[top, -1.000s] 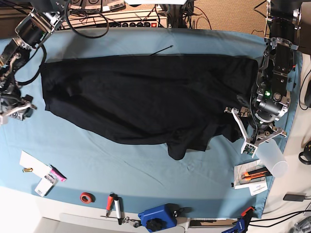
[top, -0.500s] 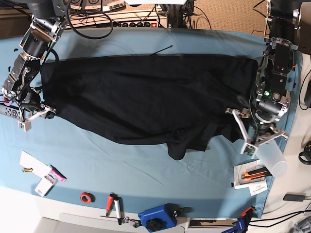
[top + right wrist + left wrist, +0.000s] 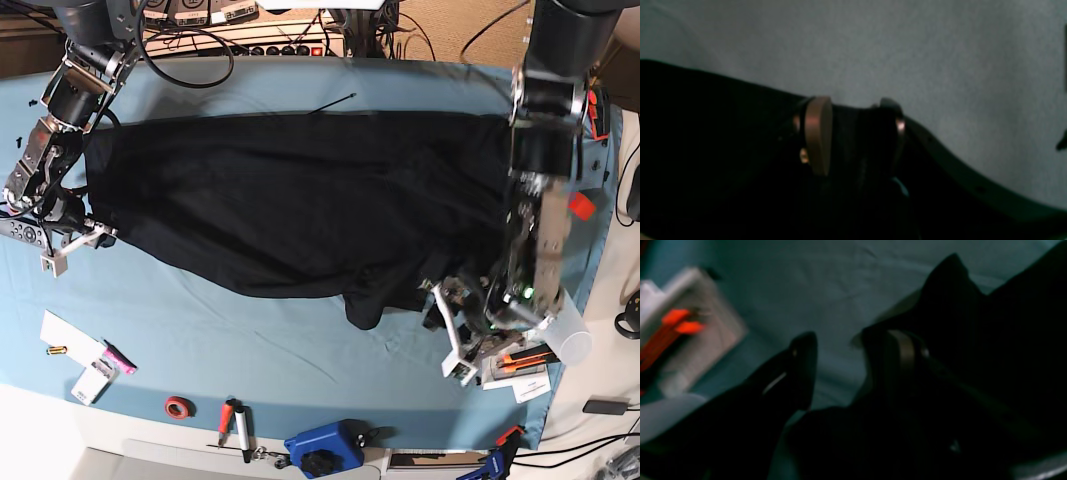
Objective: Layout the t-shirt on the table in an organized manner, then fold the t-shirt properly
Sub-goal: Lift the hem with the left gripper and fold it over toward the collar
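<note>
right gripper [image 3: 853,133] gapes over t-shirt [image 3: 300,200] edge; left gripper [image 3: 840,370] gapes beside its hem on table [image 3: 300,330].

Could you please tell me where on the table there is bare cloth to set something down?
The widest bare stretch of the table lies between the t-shirt and the red tape roll and markers along the near edge. A narrower strip runs behind the shirt. It is crowded around the left gripper, papers and cup.
</note>
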Robot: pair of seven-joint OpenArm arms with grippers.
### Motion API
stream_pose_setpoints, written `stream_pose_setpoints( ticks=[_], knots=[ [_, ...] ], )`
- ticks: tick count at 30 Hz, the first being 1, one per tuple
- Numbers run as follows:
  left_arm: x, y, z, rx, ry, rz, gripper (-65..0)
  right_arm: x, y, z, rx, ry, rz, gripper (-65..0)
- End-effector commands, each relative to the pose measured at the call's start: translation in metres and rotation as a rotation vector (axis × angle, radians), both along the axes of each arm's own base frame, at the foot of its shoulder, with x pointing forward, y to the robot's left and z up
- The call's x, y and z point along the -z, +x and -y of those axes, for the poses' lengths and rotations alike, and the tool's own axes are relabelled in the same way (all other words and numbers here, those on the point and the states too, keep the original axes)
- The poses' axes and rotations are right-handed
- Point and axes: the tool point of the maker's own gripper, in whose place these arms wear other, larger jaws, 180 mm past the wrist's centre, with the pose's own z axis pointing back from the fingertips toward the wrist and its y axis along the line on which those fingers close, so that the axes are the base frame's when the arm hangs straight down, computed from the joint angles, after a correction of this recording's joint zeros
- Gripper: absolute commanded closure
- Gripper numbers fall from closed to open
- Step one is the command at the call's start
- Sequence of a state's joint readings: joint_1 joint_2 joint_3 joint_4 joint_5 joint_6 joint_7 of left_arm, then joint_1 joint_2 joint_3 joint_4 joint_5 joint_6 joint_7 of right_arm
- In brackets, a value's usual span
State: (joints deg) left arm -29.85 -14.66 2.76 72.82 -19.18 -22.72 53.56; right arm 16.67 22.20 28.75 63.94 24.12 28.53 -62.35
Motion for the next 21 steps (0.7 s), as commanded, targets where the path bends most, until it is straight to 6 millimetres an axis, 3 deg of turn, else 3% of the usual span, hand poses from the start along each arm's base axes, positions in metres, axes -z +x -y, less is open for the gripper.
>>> stream_pose_setpoints(
  ticks=[1, 6, 11, 16, 19, 21],
  knots=[
    [-0.015, 0.015, 0.003, 0.001, -0.026, 0.03, -32.7, -0.02, 0.012, 0.008, 0.001, -0.019, 0.06, -23.8],
    [0.019, 0.022, 0.018, -0.003, -0.08, -0.083, -32.6, -0.019, 0.011, 0.008, -0.001, -0.018, 0.049, -23.8],
    [0.051, 0.015, 0.021, -0.035, -0.072, -0.144, -32.6, -0.018, 0.01, 0.008, -0.003, -0.016, 0.042, -23.8],
    [0.063, 0.012, 0.021, -0.084, -0.062, -0.159, -31.0, -0.019, 0.01, 0.006, -0.003, -0.006, 0.049, -23.5],
    [0.067, 0.008, 0.027, -0.076, -0.062, -0.183, -22.3, -0.019, 0.01, 0.005, -0.005, 0.003, 0.048, -18.3],
    [0.068, 0.005, 0.03, -0.068, -0.057, -0.2, -10.1, -0.018, 0.009, 0.004, -0.007, 0.004, 0.038, -9.7]
  ],
)
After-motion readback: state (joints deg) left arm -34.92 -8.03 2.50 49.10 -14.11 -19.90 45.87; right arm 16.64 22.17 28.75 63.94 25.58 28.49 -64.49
